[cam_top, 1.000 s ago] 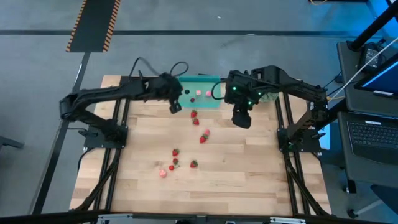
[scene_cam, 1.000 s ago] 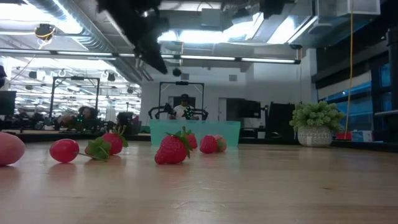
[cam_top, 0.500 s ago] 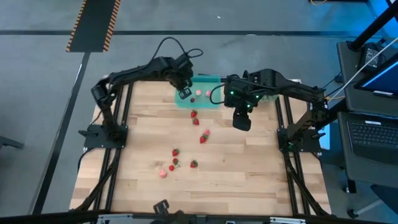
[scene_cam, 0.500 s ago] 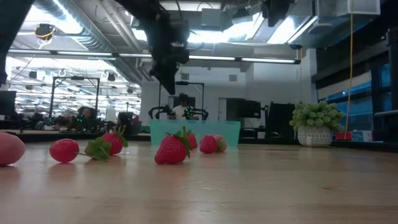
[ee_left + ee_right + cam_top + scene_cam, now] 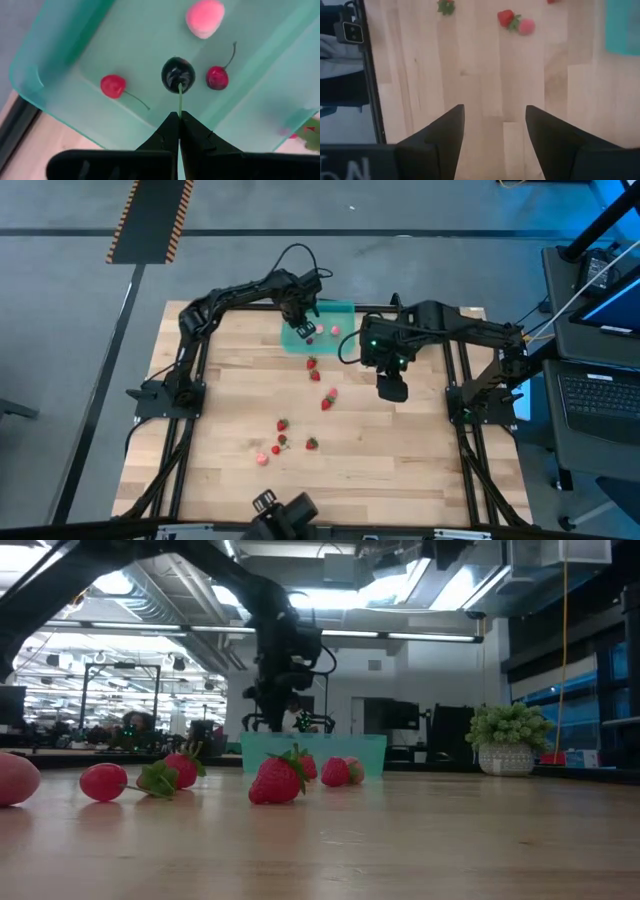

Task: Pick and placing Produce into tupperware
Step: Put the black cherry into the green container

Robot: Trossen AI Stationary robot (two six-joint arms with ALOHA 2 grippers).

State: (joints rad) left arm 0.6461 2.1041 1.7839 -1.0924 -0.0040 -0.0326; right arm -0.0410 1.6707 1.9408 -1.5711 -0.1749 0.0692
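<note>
Change, left hand [image 5: 178, 116]: having come down from higher up, it is now hanging over the tupperware [image 5: 340, 308], clenched on the green stem of a dark cherry [image 5: 178, 74] that dangles just above the tupperware floor.
Change, right hand [image 5: 494, 120]: having drifted slightly away from the tupperware toward mid-table, it is hovering over bare wood, released, with nothing between its fingers.
Count, in the tupperware: two red cherries [image 5: 112, 85], one on either side of the dark cherry, and two pale pink pieces [image 5: 205, 17] beyond it.
Count, on the table [image 5: 400, 460]: nine loose pieces of produce showing in the high view; two [image 5: 312, 364] just outside the tupperware's near wall, two [image 5: 328, 400] farther out, five [image 5: 281, 425] well apart from it, among them a pale pink one [image 5: 263, 459].
Edges: the tupperware is sitting at the table's far edge.
Open room: bare wood is lying right of the tupperware and along the table's near edge.
</note>
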